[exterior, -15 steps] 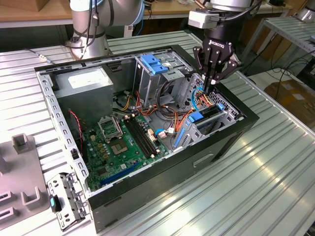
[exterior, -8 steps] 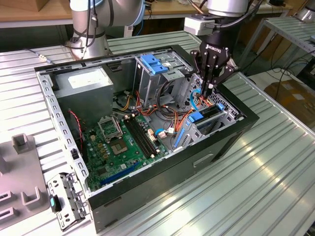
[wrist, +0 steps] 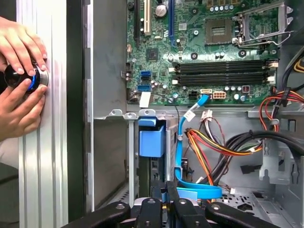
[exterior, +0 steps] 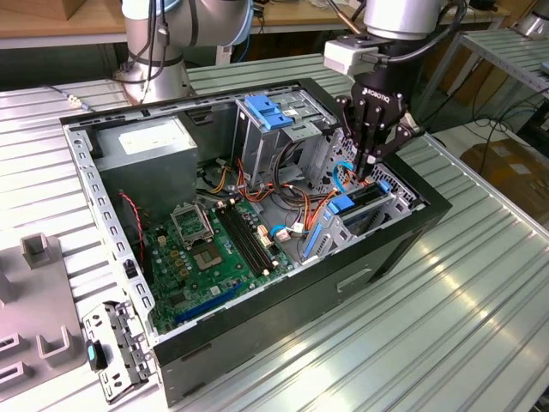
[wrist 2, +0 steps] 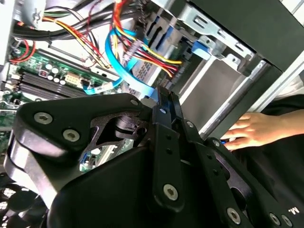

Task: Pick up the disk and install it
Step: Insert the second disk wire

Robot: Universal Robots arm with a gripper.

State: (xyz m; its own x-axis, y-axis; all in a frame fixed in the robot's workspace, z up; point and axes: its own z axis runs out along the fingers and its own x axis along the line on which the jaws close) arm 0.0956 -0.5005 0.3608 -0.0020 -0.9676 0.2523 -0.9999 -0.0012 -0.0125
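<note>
The disk [exterior: 360,202] stands on edge in a slot of the metal drive cage, at the corner of the open computer case [exterior: 283,300] on the exterior view's right. Its blue end tab [wrist: 152,140] and dark top edge show in the first wrist view. My gripper [exterior: 367,170] hangs straight down over the disk's other end, its black fingers pressed together. The tips [wrist: 165,192] sit at or just above the disk's top edge. Whether they touch it cannot be told. In the second wrist view the gripper [wrist 2: 164,97] points down at the cage and the cables.
A blue data cable [wrist: 183,142] and orange-yellow power wires [wrist: 213,142] run right beside the slot. A light-blue latch plate [exterior: 268,112] tops the taller cage. The motherboard [exterior: 206,249] lies beyond. A person's hands [wrist: 21,80] hold a round knob outside the case wall.
</note>
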